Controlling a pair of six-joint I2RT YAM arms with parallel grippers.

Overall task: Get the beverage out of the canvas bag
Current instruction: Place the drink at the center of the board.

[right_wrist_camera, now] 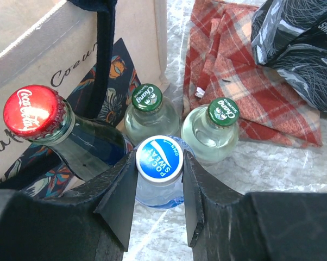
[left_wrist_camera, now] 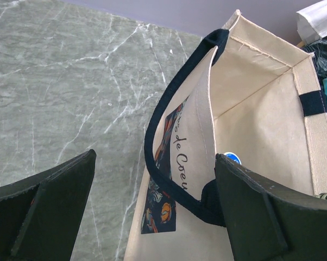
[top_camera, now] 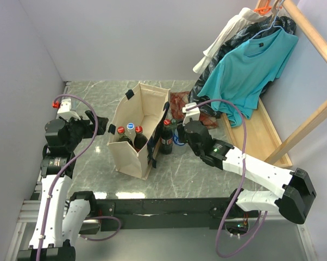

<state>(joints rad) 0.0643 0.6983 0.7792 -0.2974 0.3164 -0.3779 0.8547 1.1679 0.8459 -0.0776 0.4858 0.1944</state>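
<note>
Beside the canvas bag [top_camera: 150,103]: four bottles out, three left inside.
Your right gripper [right_wrist_camera: 159,182] pinches the neck of the blue-capped bottle [right_wrist_camera: 159,159], among the cola bottle [right_wrist_camera: 33,111] and two green-capped bottles [right_wrist_camera: 223,111] just outside the bag. Your left gripper [left_wrist_camera: 155,156] hangs spread wide by the bag's navy handle [left_wrist_camera: 148,141]. Three capped bottles [top_camera: 130,126] stand inside, so you look roughly halfway.

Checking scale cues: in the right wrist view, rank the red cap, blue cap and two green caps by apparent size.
Red cap, though nearness may inflate it.
Blue cap.
Left green cap and right green cap look alike.
</note>
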